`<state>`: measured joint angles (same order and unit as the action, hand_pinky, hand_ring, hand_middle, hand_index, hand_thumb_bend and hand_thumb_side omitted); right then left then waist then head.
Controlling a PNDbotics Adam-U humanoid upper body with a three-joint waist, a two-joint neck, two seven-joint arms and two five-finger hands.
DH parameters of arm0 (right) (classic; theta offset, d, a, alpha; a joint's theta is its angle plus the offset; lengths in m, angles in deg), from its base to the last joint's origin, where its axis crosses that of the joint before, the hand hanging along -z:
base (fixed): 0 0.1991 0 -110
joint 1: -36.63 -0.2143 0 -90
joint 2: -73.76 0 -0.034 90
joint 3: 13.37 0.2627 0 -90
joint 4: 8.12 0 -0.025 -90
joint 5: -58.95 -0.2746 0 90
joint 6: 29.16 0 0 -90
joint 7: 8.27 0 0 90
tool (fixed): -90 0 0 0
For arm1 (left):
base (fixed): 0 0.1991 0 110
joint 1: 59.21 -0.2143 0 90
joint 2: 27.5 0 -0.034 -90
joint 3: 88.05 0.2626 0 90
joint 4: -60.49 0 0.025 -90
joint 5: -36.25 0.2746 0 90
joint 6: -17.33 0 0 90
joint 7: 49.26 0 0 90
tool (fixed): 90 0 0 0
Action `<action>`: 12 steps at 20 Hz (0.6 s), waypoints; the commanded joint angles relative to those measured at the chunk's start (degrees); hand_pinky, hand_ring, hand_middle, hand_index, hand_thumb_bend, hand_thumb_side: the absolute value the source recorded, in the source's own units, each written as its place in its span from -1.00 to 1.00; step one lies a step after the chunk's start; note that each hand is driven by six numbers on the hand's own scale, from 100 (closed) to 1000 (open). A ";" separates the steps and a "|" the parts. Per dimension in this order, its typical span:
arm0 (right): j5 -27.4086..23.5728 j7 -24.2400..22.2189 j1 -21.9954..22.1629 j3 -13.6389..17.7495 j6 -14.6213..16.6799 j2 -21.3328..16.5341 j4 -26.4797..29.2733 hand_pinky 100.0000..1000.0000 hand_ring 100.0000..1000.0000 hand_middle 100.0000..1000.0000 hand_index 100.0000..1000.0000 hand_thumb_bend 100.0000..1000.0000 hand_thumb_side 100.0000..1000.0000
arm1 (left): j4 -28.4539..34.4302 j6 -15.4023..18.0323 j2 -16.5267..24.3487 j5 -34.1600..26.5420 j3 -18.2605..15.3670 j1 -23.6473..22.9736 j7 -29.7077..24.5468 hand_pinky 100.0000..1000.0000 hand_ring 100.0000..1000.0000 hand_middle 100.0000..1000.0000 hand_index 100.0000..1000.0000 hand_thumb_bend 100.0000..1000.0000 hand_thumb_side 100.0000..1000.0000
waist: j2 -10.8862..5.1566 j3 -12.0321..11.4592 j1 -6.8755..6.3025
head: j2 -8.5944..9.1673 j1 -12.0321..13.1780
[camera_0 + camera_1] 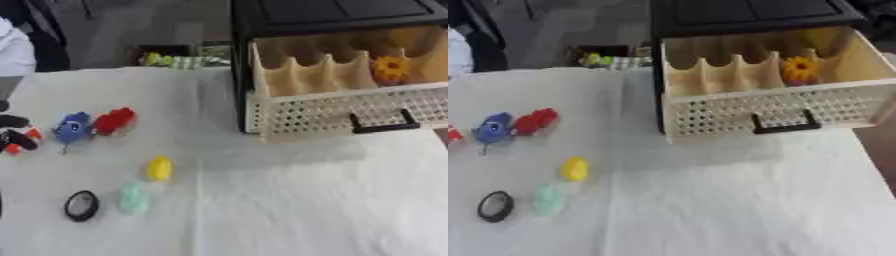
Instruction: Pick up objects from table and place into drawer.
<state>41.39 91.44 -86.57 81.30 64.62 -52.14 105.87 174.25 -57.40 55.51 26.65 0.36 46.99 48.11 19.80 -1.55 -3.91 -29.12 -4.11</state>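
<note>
While the pale, perforated-front drawer [350, 112] with a black handle [383, 123] stands pulled open at the upper right of the left eye view, most of the things to be stored lie on the white cloth-covered surface [289, 200] at the left. An orange, flower-like toy [389, 69] already sits in one of the drawer's right compartments, between wooden dividers. At the left edge of this view the robot's black left hand [14, 131] shows only as dark fingers beside a small red-orange thing [31, 135]; whether they curl round it or merely touch it cannot be told. Near them lie a blue plush toy [72, 128] touching a red plush toy [114, 120], then lower down a yellow egg-shaped thing [158, 168], a pale green soft lump [133, 198] and a black-rimmed round disc [81, 205].

In the right eye view the same scene sits shifted left: the drawer is fully in frame, and only a scrap of the red-orange thing shows at the left edge, with no hand visible. The right hand appears in neither view.

By my judgement the step in hand is picking at the far left group, and the next move calls for securing one item, lifting it clear of its neighbours, and carrying it across to a free compartment.

No brand, label or writing can be read anywhere.
</note>
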 commanded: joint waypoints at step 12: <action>-1.64 8.73 -0.68 -1.10 12.16 4.22 0.60 0.04 0.07 -0.24 0.47 -0.89 0.90 | 0.83 7.06 10.78 1.81 -2.00 3.15 5.33 -0.28 0.09 0.18 0.49 -1.00 0.41 | -1.41 -0.62 -0.74 | -2.23 3.52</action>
<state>40.09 99.84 -86.83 79.75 75.94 -47.07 105.87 174.25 -51.20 63.53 27.95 -0.78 49.51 52.80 19.76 -2.12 -4.85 -30.77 -0.98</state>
